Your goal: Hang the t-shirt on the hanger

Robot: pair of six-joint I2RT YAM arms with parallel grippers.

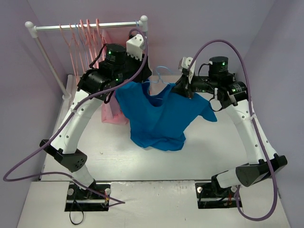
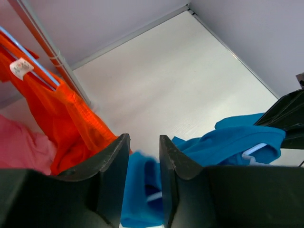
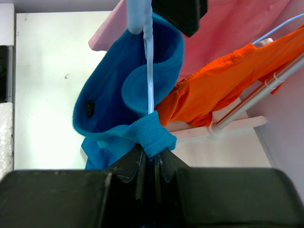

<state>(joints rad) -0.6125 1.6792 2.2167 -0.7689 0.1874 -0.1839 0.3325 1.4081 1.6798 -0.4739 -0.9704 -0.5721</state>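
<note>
The bright blue t-shirt (image 1: 159,118) hangs above the table between the two arms, its hem drooping down to the surface. My right gripper (image 3: 153,151) is shut on the ribbed collar of the t-shirt (image 3: 154,135). The pale blue hanger (image 1: 164,72) sits in the neck opening, and its thin bar (image 3: 149,66) runs down inside the collar. My left gripper (image 2: 144,140) is open at the shirt's left shoulder. Blue cloth (image 2: 140,190) shows blurred in the gap below its fingers, and they are not pinching it.
A clothes rack (image 1: 85,27) with pink hangers stands at the back left. An orange garment (image 2: 71,114) and a pale pink garment (image 1: 111,114) hang from it, close to the left arm. The rack's pole (image 3: 256,95) and foot lie just behind the shirt.
</note>
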